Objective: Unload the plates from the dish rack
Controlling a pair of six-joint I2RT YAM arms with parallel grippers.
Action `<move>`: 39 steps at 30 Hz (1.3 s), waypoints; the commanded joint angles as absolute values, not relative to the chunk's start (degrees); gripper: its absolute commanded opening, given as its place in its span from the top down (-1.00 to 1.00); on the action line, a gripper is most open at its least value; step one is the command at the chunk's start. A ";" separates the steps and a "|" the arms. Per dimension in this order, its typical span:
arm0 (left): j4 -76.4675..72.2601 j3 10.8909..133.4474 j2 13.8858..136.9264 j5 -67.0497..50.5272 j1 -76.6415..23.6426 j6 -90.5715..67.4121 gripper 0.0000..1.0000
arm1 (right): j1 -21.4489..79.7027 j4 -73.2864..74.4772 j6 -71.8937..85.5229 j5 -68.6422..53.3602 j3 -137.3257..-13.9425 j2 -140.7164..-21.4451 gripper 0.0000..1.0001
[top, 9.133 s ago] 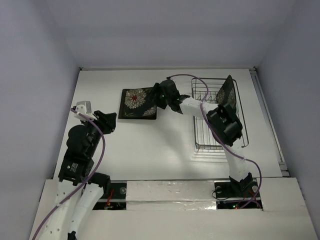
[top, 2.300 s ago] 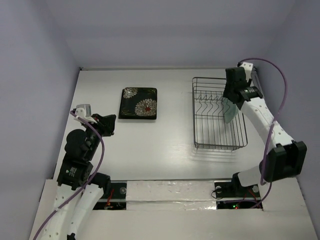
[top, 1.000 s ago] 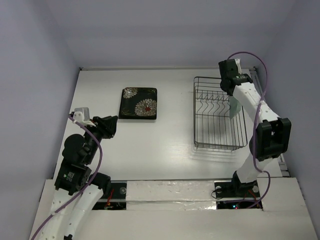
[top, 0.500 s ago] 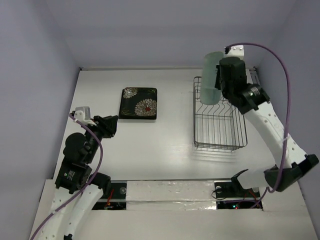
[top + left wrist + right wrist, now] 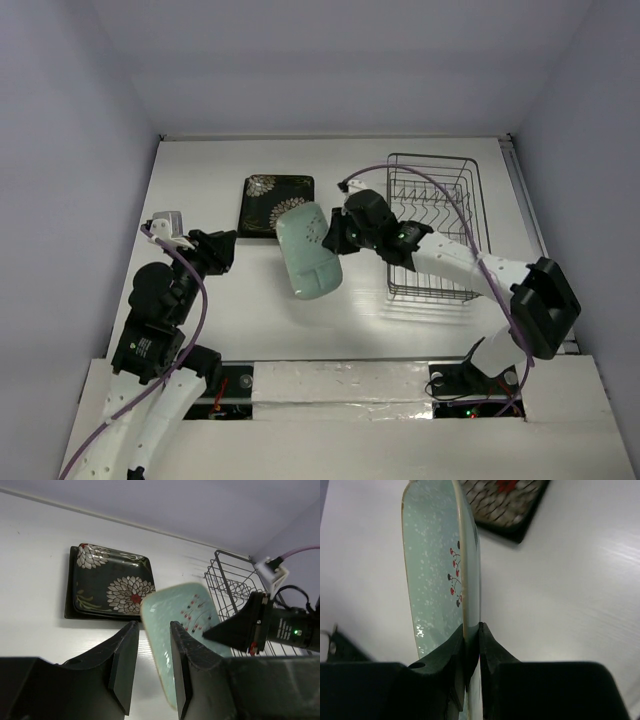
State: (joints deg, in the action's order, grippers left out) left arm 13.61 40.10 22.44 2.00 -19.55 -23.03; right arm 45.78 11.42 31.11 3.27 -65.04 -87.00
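**Mint plate** (image 5: 308, 252): pale oblong with rounded corners and a small red-and-black sprig on its face. Location: clamped by one long side in the right pincer (image 5: 338, 232), one finger on each face. It reaches out ahead of the fingertips, clear of the table. The dish rack (image 5: 437, 296) lies behind the pincer, and the black flowered plates (image 5: 265, 200) lie flat just beyond the plate's far corner. Handling, as judged: glazed ceramic, so stiff, smooth and probably slippery, and liable to chip or break if dropped. It looks weighty enough for a side grip to let it pivot between the pads. Best hold: the rim, pinched well in from the edge, as here. Pose: the right arm stretches low from its base across the rack, wrist rolled so the plate tilts face-up; the wrist view shows it edge-on between the fingers. Left pincer (image 5: 215, 250): empty, fingers apart, raised to the plate's side and pointing towards it.
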 commanded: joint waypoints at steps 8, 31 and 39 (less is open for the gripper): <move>12.13 40.25 23.64 2.55 -19.42 -23.03 0.43 | 46.58 0.35 23.04 -20.37 -66.27 -94.47 1.00; 11.87 40.17 24.34 1.93 -18.90 -22.94 0.24 | 46.58 7.30 23.29 -5.72 -61.70 -101.34 -0.47; 11.95 40.17 24.35 1.85 -18.37 -22.76 0.00 | 46.58 8.70 24.00 -0.36 -62.31 -90.46 -0.90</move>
